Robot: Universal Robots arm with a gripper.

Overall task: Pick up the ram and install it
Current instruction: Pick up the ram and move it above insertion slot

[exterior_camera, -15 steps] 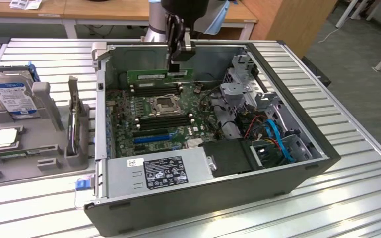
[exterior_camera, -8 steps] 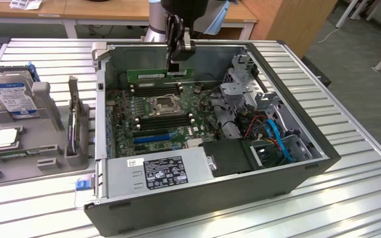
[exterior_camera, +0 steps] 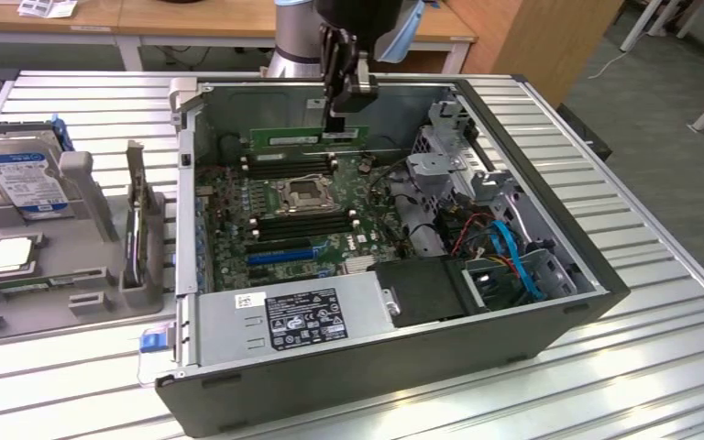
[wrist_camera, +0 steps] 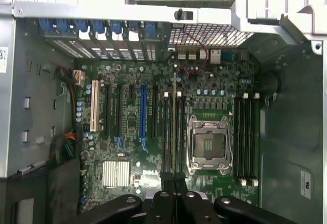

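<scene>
End effector (exterior_camera: 344, 117) with ram (exterior_camera: 289, 137) above motherboard (exterior_camera: 232, 198)

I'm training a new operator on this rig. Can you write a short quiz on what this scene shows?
1. True or false: the gripper is shut on the ram inside the open computer case.
2. Where does the hard drive stand? A) in the case B) on the grey fixture at the exterior view's left C) in the gripper
3. Fill in: the ram's board is coloured ___.
Key: 1 true; 2 B; 3 green.
</scene>
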